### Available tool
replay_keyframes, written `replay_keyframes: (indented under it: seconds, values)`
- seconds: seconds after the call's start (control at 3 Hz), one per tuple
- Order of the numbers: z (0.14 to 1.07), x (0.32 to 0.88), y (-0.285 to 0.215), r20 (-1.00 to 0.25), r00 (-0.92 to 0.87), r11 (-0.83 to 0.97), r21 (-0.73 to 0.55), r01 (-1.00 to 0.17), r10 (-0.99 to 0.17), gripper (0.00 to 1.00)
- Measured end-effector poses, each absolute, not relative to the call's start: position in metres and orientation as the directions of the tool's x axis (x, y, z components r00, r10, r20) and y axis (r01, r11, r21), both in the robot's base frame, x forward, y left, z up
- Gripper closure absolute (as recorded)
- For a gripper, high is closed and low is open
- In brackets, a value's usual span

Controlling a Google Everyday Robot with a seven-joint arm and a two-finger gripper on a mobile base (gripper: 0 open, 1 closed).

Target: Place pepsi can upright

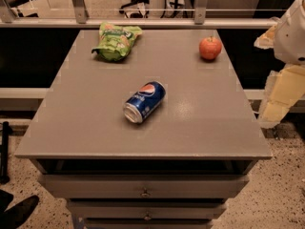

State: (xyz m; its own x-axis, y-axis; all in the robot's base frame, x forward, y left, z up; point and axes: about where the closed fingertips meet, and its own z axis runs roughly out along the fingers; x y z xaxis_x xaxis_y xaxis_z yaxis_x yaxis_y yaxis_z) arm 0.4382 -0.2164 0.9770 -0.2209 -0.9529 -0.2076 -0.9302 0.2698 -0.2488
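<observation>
The pepsi can (144, 101) lies on its side near the middle of the grey cabinet top (205, 128). Its silver end points toward the front left and its logo faces up. My arm comes in at the right edge of the view. Its gripper (279, 99) hangs beside the cabinet's right edge, well to the right of the can and not touching anything on the top.
A green crinkled snack bag (116, 41) lies at the back left of the top. A red apple (210, 48) stands at the back right. A railing (143, 22) runs behind the cabinet. Drawers (145, 190) face the front.
</observation>
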Motion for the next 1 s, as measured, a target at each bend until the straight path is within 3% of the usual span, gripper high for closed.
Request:
replay_keyframes:
  seconds: [0.33,1.0]
  values:
    - [0.977,0.438,-0.216,-0.208,-0.221,0.270,-0.249,-0.930,-0.953,0.00]
    - [0.959,0.498,-0.152,-0.302,0.042,0.053,-0.300,-0.953,-0.953,0.00]
